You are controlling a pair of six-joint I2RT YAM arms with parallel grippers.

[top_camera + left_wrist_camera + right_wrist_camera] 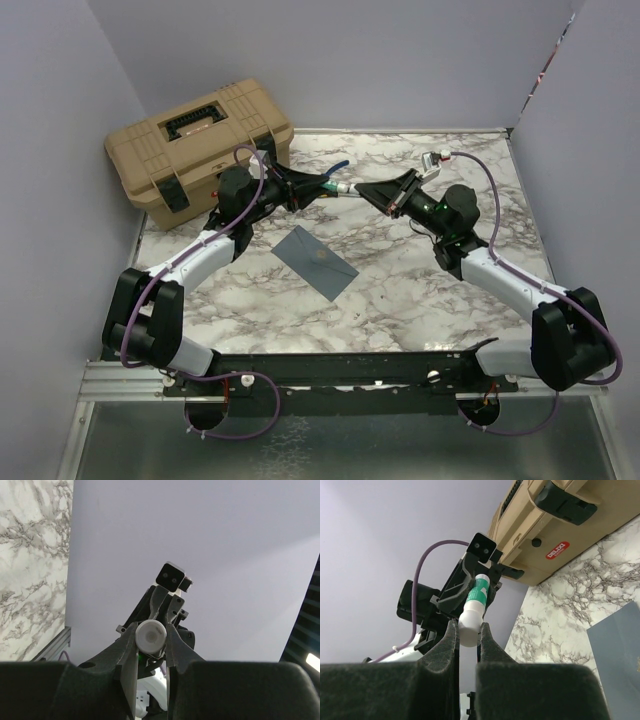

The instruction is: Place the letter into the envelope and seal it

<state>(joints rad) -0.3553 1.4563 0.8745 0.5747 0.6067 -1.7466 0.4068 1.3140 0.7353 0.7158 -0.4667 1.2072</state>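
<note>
Since sealing needs glue, we've got the left pincer [151, 647] clamped round the glue stick [479, 593] body & the right pincer [468, 631] pinching its white end midair, prob to uncap. Envelope [318, 262] lies flat on the table [420, 292] below; letter not visible.

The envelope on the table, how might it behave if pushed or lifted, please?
The envelope looks thin and lies flat, so probably light, floppy and hard to get under. On the smooth marble table it would likely slide.

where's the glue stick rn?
Glue stick is in the air, top view centre, clamped between left gripper and right gripper, beyond the envelope, right of the tan toolbox.
</note>
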